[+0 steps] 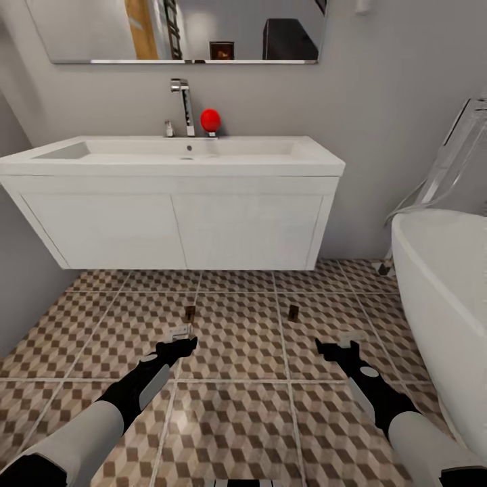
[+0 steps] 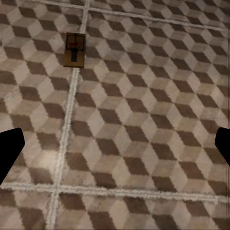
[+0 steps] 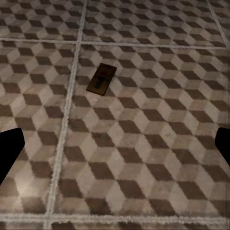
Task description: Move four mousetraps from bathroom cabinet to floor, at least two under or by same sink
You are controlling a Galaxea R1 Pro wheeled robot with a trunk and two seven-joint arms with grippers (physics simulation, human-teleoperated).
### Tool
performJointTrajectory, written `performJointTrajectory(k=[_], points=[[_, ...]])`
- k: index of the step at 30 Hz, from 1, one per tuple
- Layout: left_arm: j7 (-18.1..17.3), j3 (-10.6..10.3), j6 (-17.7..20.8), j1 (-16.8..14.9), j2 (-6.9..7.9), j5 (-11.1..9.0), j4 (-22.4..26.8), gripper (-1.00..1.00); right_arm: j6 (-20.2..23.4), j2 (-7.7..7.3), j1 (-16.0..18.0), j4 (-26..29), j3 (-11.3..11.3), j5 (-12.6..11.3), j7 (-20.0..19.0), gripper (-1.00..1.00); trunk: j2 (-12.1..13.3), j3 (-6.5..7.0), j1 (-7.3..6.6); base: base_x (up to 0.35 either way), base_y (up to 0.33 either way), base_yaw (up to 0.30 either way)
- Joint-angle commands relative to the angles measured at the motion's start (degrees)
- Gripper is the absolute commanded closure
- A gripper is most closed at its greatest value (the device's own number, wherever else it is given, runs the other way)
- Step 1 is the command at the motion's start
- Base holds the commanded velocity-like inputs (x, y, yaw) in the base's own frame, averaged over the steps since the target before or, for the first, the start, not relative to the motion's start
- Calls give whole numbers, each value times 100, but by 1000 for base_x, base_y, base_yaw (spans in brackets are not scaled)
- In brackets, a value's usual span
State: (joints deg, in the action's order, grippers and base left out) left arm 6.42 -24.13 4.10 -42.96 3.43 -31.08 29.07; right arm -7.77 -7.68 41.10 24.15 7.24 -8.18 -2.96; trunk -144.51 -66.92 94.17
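Bathroom floor (image 1: 237, 419) bears two mousetraps (image 1: 190, 312) (image 1: 293, 312); both grippers (image 1: 181, 345) (image 1: 336, 350) gape empty.

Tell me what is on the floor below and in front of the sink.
Two mousetraps lie on the patterned floor just before the sink. Its cabinet hides the floor farther back.

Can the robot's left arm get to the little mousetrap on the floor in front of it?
Probably yes: the left gripper hangs open just short of the mousetrap, with bare bathroom floor between them.
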Motion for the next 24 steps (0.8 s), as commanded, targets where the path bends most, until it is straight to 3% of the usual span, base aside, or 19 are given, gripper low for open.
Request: performJointTrajectory(k=[1,11,18,24], points=[[55,-48,21,-2,9,-48,15,-100,-23,-5,3,-6,32,-60,-11,-100,0,18,-5,-191,-95,0],[77,-48,21,-2,7,-53,20,-100,-23,-5,3,-6,36,-55,-11,-100,13,240,-31,-126,-65,0],[123,-45,105,227,-221,-48,-147,-100,65,222,-76,-209,41,-34,-10,-100,13,239,-31,0,0,0],[130,-48,84,352,-286,-54,-311,-100,49,325,-91,-382,48,3,-31,-100,13,239,-31,0,0,0]])
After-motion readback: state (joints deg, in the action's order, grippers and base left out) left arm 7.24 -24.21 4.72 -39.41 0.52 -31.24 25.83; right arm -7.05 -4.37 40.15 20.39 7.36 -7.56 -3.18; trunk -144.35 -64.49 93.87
